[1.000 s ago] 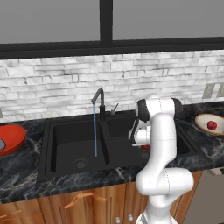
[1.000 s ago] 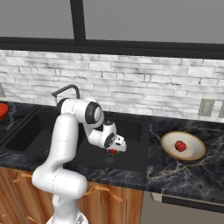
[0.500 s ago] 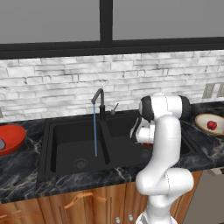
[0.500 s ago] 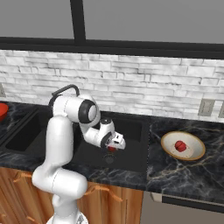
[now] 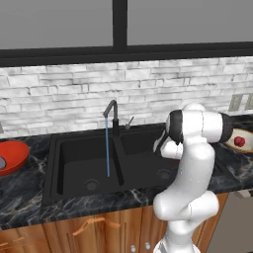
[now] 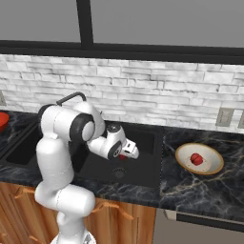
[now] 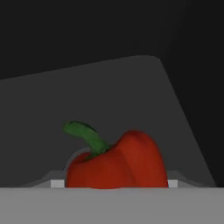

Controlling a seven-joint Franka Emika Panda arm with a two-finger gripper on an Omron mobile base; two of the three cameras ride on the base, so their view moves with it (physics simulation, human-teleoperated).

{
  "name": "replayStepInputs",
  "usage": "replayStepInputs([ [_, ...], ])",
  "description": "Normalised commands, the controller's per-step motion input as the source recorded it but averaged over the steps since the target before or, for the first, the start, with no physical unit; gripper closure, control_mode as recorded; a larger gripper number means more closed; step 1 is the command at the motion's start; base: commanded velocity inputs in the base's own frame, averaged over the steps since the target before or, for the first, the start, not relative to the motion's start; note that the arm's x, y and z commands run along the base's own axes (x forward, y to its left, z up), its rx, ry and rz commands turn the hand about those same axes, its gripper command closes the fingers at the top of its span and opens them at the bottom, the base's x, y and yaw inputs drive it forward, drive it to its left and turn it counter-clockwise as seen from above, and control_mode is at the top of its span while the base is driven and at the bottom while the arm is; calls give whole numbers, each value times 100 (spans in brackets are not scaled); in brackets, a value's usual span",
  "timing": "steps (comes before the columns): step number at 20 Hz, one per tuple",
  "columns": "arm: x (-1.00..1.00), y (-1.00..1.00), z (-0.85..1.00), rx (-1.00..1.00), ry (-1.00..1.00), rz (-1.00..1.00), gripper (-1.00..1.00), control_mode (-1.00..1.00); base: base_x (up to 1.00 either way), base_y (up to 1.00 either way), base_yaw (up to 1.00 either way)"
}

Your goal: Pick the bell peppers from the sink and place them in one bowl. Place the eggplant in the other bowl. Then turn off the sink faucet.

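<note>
My gripper is down in the right basin of the black sink, shut on a red bell pepper. In the hand view that pepper with its green stem sits between my fingertips, against the dark basin floor. A second red pepper lies in the tan bowl on the right counter. At the far left stands the red bowl, with a pale grey shape at the picture's edge inside it. The faucet pours a thin blue stream into the left basin.
The basin's round drain lies just below my hand. A brick wall and a dark window frame back the marbled black counter. Wall outlets sit above the tan bowl. My own white arm hides the hand in the left base view.
The jaws have narrowed onto the bell pepper. The arm's upper joints have swung round while the hand stayed over the right basin, rising slightly.
</note>
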Motion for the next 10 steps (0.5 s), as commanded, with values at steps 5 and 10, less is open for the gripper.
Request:
replayStepInputs([
  [5,-10,-7,88,0,-2,-12,100,-100,0,0,0],
  [10,-12,-10,83,0,0,-14,100,-100,0,0,0],
])
